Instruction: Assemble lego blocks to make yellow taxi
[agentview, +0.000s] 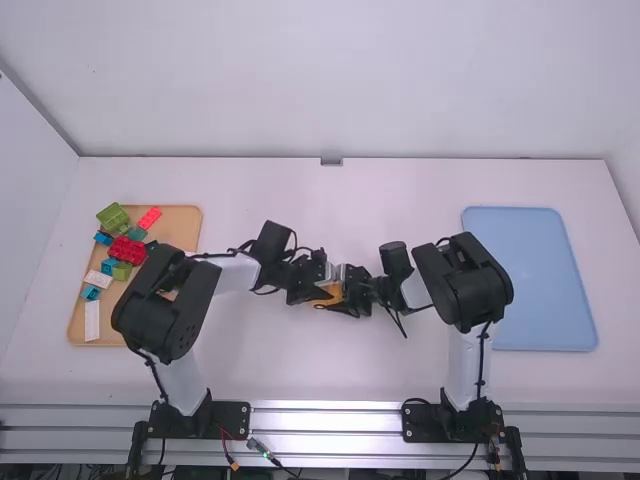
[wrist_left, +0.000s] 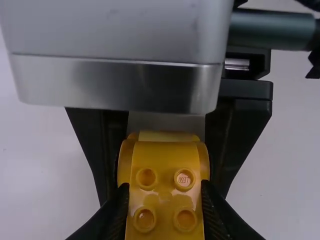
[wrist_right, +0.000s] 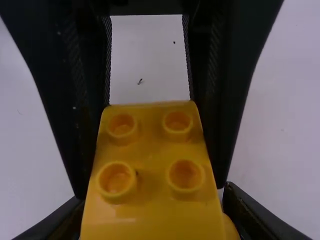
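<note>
Closed tight on yellow LEGO bricks (wrist_left: 165, 197) with left gripper (wrist_left: 164, 186) and right gripper (wrist_right: 154, 194), midway between worktop's (agentview: 300, 370) side edges, likely to join them.

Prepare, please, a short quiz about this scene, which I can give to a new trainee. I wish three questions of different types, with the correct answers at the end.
1. True or false: the tan tray, with loose blocks on it, lies nearer to the left arm than the blue tray does.

2. What is held by both the left gripper and the right gripper?
A) a red block
B) a yellow piece
C) a white block

3. Fill the gap: in the left wrist view, the face turned to the camera has ____ round studs.

Key: 1 true; 2 B; 3 four.
</note>
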